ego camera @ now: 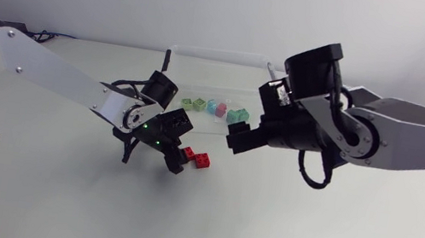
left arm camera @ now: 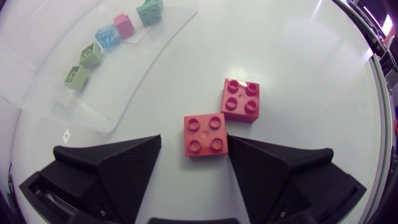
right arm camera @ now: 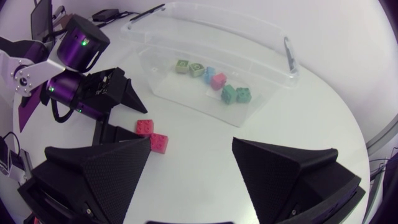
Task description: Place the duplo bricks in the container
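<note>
Just outside the clear plastic container (left arm camera: 106, 93), a red four-stud duplo brick (left arm camera: 204, 135) lay between the widely spread fingers of the left gripper (left arm camera: 194, 142). The right gripper (right arm camera: 192, 143) was held wide and empty. A second red brick (left arm camera: 240, 99) touched the first at a corner, so it was judged likely to be knocked askew on closing.

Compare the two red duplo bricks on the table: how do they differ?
The nearer red brick lies between the left gripper's open fingers; the farther red brick lies ahead of them, outside the gap. The nearer red brick looks paler, the farther red brick deeper red. Both are square, four studs up, on the table, outside the container.
</note>
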You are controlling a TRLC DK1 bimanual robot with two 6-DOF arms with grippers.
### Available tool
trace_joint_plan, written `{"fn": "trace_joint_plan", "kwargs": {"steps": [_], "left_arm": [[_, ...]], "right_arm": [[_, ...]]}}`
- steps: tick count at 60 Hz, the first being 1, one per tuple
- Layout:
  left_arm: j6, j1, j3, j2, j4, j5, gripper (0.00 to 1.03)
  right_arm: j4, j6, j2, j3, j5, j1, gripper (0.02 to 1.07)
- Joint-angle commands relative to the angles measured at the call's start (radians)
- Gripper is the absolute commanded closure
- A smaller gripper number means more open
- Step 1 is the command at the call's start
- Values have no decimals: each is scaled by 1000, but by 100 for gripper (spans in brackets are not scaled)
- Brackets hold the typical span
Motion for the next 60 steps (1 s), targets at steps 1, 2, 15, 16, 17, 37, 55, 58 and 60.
{"fn": "trace_joint_plan", "kwargs": {"steps": [1,2,15,16,17,37,55,58,60], "left_arm": [[15,-2,22,27,6,12,72],[14,-2,21,27,4,14,73],[-14,16,-33,-69,-1,40,74],[-18,18,-38,-82,-4,45,75],[-20,21,-41,-91,-4,49,75],[-78,94,-127,-395,-56,114,75],[-144,157,-62,-511,-68,135,75],[-160,170,-42,-508,-53,135,75],[-169,174,-32,-503,-39,137,75]], "right_arm": [[15,34,47,-24,10,28,13],[10,35,59,-21,10,33,13],[3,54,209,31,24,82,13],[0,54,222,37,24,84,13],[-4,54,235,45,24,87,13],[-54,80,438,218,36,108,13],[-111,92,559,335,44,108,13],[-112,92,564,343,42,108,15],[-112,92,567,347,42,107,15]]}}
